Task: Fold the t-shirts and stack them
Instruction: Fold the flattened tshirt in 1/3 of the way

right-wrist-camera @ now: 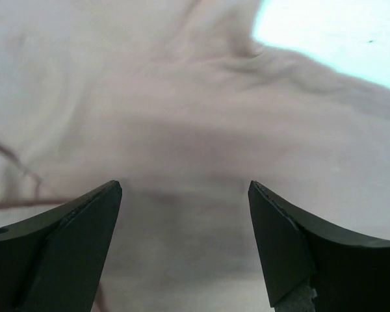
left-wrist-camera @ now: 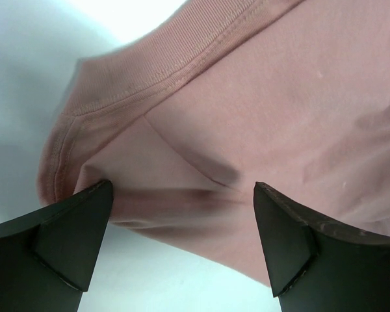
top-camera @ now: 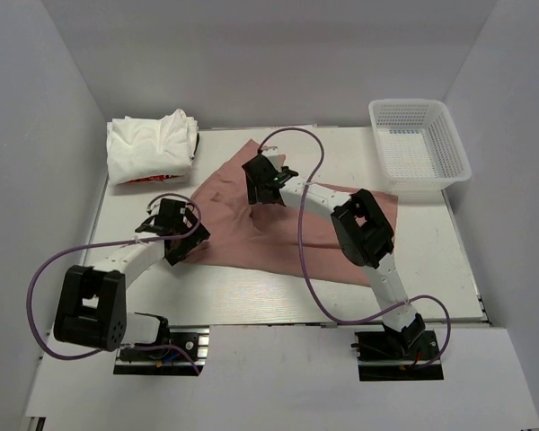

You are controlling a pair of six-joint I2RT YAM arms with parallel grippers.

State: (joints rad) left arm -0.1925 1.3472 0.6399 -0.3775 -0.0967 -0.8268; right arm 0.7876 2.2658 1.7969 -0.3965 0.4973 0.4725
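A dusty pink t-shirt (top-camera: 278,233) lies spread and rumpled across the middle of the table, plain side up. My left gripper (top-camera: 181,235) is open at its left edge; the wrist view shows the shirt's hemmed corner (left-wrist-camera: 201,130) between the open jaws. My right gripper (top-camera: 262,193) is open over the shirt's upper middle, with pink cloth (right-wrist-camera: 182,130) below the jaws. A pile of white t-shirts (top-camera: 151,146), with a bit of red print showing at its front edge, sits at the back left.
A white plastic mesh basket (top-camera: 419,148) stands at the back right of the table. Purple cables (top-camera: 305,260) loop over the pink shirt and beside the left arm. Grey walls close in on both sides.
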